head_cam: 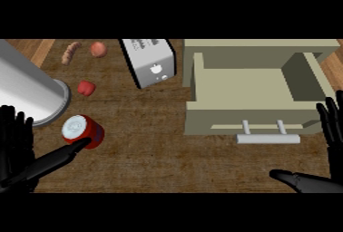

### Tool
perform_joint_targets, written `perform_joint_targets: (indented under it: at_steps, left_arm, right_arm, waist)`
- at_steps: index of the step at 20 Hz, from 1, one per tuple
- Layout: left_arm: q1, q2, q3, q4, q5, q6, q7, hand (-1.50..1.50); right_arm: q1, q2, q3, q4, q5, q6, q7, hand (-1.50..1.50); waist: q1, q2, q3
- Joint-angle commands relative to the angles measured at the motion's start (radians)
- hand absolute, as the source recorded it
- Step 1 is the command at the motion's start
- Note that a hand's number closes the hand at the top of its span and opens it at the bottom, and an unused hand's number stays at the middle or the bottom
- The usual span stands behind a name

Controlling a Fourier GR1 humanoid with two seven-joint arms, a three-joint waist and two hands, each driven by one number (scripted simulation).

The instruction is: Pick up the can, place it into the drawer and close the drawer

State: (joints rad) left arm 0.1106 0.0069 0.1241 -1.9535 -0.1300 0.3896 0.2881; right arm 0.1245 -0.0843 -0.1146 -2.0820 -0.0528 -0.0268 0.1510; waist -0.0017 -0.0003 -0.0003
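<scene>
left hand closing in on the can, drawer waiting open

head view: the pick-up seems to be the step in hand, and it is not yet done. the can (82,130), red with a pale lid, stands on the counter (174,154) at the left, just below a large silver cylinder (30,88). the left hand (17,145) comes in from the lower left with its fingers straight and spread; the tip of its thumb (70,148) lies at the can's lower edge, touching or nearly so, while the fingers stand apart from the can on its left. nothing is curled round the can. the right hand (321,149) rests open at the right edge, fingers up, thumb pointing left, holding nothing.

the drawer (251,97) is pulled open at the upper right, well apart from the can, its handle (268,137) facing the robot. nothing shows inside it.

the next move, as i judge it, calls for the left fingers to wrap the can opposite the thumb before any lift, then a carry across to the drawer.

a toaster (150,61), a sausage (70,52) and two small reddish foods lie beyond.
</scene>
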Motion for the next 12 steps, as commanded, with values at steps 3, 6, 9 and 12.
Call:
perform_joint_targets:
  at_steps: [3,6,9,12]
  left_arm:
    - [0.021,-0.007,-0.096,0.188,0.041,0.126,-0.175,-1.50]
    - [0.024,-0.007,-0.054,0.261,0.075,0.080,-0.249,-1.50]
    - [0.053,-0.007,-0.042,0.274,0.076,0.090,-0.267,-1.50]
    - [-0.014,0.009,0.031,0.399,0.146,0.076,-0.344,-1.50]
  right_arm:
    - [0.034,-0.037,-0.046,-0.120,-0.064,0.040,0.081,-1.50]
    - [0.062,0.005,-0.033,-0.024,-0.019,0.048,-0.030,-1.50]
    - [0.029,-0.036,-0.110,-0.068,-0.082,0.059,0.031,-1.50]
    - [0.086,0.035,-0.005,-0.115,0.010,0.036,0.026,-1.50]
  waist:
    - [-0.004,-0.001,0.000]
    - [0.000,0.000,0.000]
    - [0.001,0.000,0.000]
    - [0.000,0.000,0.000]
